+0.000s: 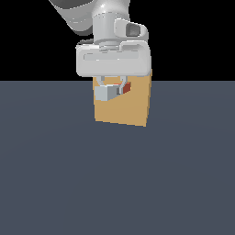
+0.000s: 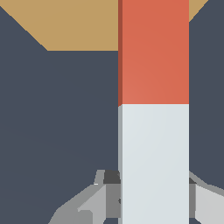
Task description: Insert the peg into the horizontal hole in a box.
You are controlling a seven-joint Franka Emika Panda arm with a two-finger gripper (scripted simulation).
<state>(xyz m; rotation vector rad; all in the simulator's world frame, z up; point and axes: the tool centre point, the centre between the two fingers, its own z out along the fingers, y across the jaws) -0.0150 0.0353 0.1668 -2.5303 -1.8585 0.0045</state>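
Note:
The peg (image 1: 110, 92) is held level in front of the tan box (image 1: 124, 110), its pale grey-white end toward the camera and its orange-red end (image 1: 126, 87) toward the box face. My gripper (image 1: 114, 88) is shut on the peg from above, fingers on both sides of it. In the wrist view the peg (image 2: 154, 131) runs long, white half between my fingers (image 2: 113, 192) and orange-red half reaching over the box (image 2: 78, 26). The hole is hidden behind the peg and gripper.
A dark blue-grey floor (image 1: 114, 183) stretches under everything. The box stands on it at the middle, behind my white hand (image 1: 113, 59).

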